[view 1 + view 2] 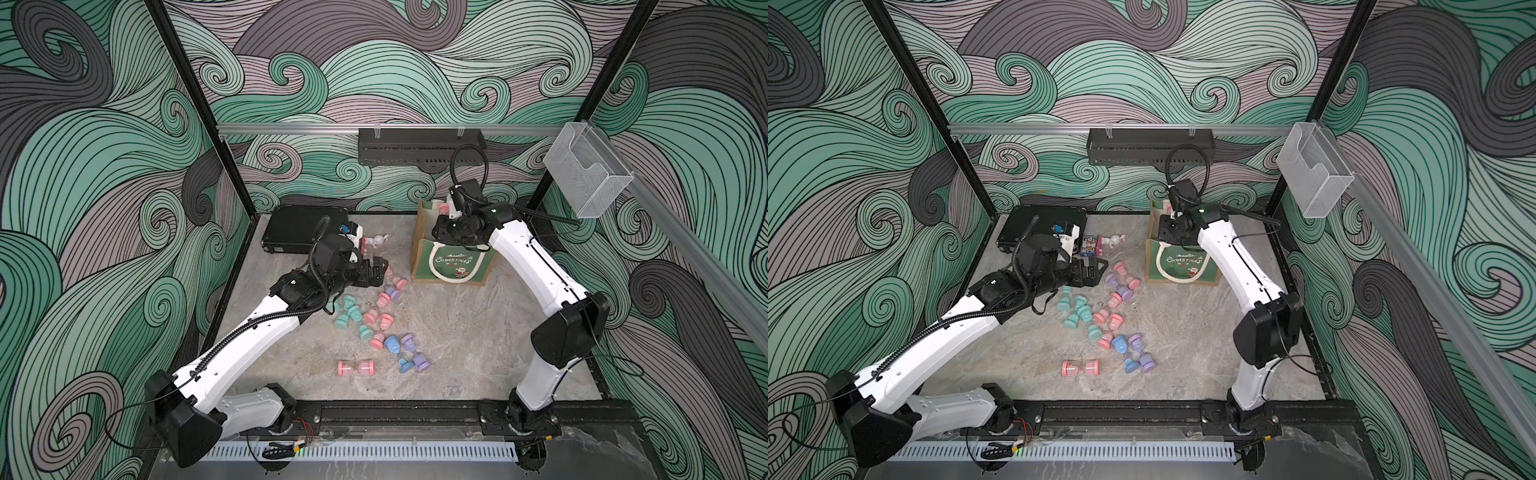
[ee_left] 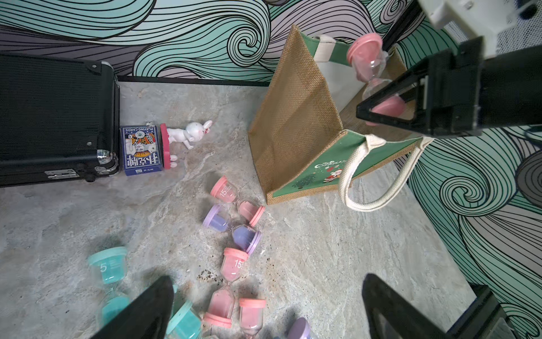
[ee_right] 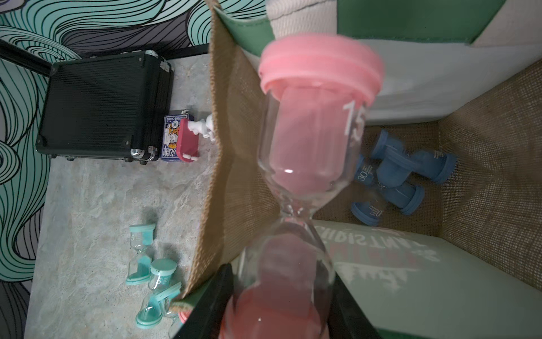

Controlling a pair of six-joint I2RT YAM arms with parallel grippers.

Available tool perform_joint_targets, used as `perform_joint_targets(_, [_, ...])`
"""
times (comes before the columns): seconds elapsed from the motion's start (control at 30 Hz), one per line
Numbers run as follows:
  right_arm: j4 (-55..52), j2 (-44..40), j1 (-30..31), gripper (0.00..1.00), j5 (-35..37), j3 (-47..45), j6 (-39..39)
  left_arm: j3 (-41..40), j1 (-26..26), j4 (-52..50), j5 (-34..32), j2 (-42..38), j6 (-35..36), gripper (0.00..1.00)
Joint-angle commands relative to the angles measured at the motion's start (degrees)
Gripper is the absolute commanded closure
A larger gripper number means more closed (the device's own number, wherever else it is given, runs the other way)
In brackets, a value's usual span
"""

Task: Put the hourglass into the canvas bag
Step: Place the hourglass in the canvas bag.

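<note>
Your right tool (image 2: 381, 113) grips one cap of the pink glass hourglass (image 3: 308, 141), whose long axis runs out from the jaws over the mouth of the green-fronted tan canvas bag (image 2: 296, 117), far right, so I'd release straight down

A pink hourglass (image 3: 308, 141) with clear glass bulbs, pink sand and a printed 15 is held by one end over the open mouth of the canvas bag (image 1: 451, 266). The bag stands upright, with a green Christmas front, tan sides, white rope handles and cream lining.
</note>
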Motion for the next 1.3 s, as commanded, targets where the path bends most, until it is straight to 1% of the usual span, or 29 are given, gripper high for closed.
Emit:
perform_joint_targets(0.0, [-1.33,2.44,-2.25,0.77,-3.18,3.67,0.94,2.39,0.56,1.74,1.02,0.83,0.22,0.01])
perform_joint_targets(0.2, [-2.63,8.04,-5.10,0.78,-4.12,7.06,1.68,2.96,1.18,1.99,1.50,2.52,0.49,0.01])
perform_joint_targets(0.37, [-2.62,11.91,-5.90,0.78,-2.59,7.90,2.15,2.40,1.53,3.00,1.61,2.95,0.42,0.01])
perform_joint_targets(0.63, [-2.61,15.08,-6.20,0.76,0.86,7.72,2.00,1.16,1.75,3.95,1.62,2.66,0.49,0.01])
perform_joint_targets(0.7, [-2.45,14.97,-6.27,0.74,2.31,6.86,1.96,0.96,1.80,3.77,1.55,2.29,0.58,0.01])
perform_joint_targets(0.83, [-1.20,14.58,-6.18,0.69,1.87,5.11,1.84,-0.39,1.89,4.57,0.61,0.99,0.45,0.01])
perform_joint_targets(0.97, [0.80,13.12,-6.09,0.63,1.75,3.09,1.68,-0.01,2.24,3.55,0.48,0.83,0.00,0.01])
perform_joint_targets(1.2, [1.15,10.25,-5.53,0.51,1.05,3.46,1.07,-0.32,2.32,3.93,0.63,0.11,-1.59,0.01])
perform_joint_targets(1.27, [1.12,9.04,-5.47,0.47,0.92,3.44,1.01,-0.45,2.32,3.96,0.89,-0.10,-1.88,0.01])
